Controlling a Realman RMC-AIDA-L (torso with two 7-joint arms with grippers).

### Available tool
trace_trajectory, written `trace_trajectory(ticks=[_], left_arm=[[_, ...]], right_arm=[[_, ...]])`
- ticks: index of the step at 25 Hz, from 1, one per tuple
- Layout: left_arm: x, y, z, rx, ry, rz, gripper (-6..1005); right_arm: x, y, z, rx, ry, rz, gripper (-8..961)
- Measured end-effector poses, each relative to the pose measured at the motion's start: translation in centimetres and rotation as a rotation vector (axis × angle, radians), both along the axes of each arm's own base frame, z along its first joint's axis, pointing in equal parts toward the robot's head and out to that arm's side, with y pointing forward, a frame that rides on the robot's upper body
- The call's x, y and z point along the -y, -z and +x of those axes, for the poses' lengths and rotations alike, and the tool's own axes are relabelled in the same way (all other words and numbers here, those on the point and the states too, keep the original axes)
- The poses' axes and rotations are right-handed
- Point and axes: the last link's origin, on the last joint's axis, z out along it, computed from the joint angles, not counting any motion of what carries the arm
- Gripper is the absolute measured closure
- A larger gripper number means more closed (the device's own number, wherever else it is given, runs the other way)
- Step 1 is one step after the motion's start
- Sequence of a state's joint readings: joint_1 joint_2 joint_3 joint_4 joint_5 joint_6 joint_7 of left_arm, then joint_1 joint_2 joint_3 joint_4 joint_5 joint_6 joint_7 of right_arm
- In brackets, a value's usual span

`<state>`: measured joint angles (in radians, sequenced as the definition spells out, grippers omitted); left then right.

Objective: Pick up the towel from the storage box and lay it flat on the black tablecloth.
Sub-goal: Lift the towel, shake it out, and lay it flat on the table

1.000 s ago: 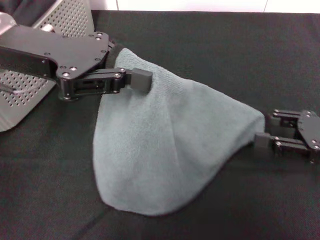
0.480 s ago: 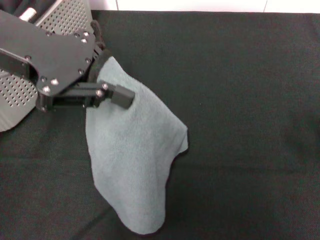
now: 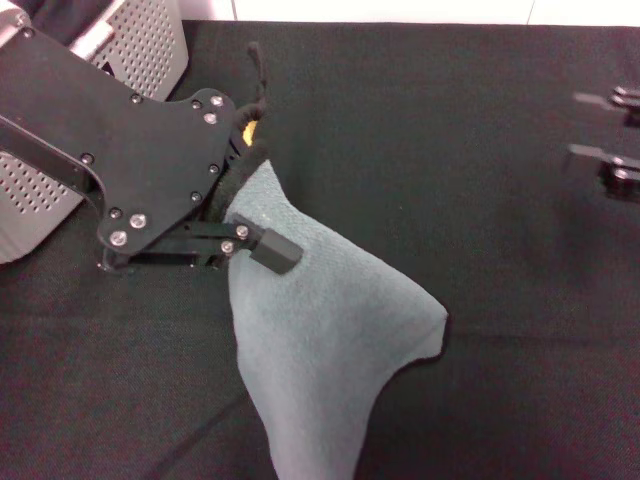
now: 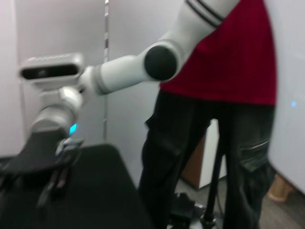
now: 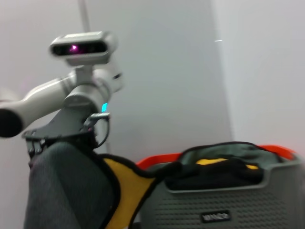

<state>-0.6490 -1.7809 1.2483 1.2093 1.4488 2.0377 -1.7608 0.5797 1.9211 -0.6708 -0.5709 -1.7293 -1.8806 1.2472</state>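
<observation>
Beside the box (image 3: 150,45), the left gripper (image 3: 262,242) pinches one corner of the towel (image 3: 320,340), hanging bunched over the tablecloth (image 3: 450,150); the right gripper (image 3: 605,135), jaws apart, should retake the loose corner.

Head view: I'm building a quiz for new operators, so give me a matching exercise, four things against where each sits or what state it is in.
Things:
1. towel
2. storage box
3. left gripper
4. right gripper

Places or states:
A. far left corner, perforated grey wall
B. apart at the right edge, holding nothing
C. hanging in a bunched drape over the black tablecloth
D. fingers shut on the cloth's upper edge

Pairs: 1-C, 2-A, 3-D, 4-B
</observation>
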Motion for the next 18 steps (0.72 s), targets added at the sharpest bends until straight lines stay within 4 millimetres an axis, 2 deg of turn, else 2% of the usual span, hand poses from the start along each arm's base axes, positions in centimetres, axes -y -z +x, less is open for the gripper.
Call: trace_trajectory(ticks=[1,2,3,9,13,18], left_arm=[[0.2,-0.1,0.3,0.013,0.013,-0.011,981],[0.5,-0.3,0.8,0.034,0.038,-0.026,981],[0.5,-0.3,0.8,0.034,0.038,-0.026,981],[1.2,0.0,1.8,0.04,0.098,-0.029,981],[1.3,0.2,2.1,0.041,0.112,-0.027,982],[1.2,0.2,2.3,0.05,0.116,-0.024,982]], right_arm=[[-0.3,0.1,-0.6,0.008,-0.024,-0.003,375],[-0.9,0.5,-2.1,0.033,-0.082,-0.019,375],[-0.9,0.5,-2.1,0.033,-0.082,-0.019,375],[-2.4,2.4,-5.9,0.098,-0.217,-0.073,376],[-2.4,4.7,-8.0,0.13,-0.307,-0.103,377],[-2.0,6.2,-9.6,0.145,-0.388,-0.135,378]])
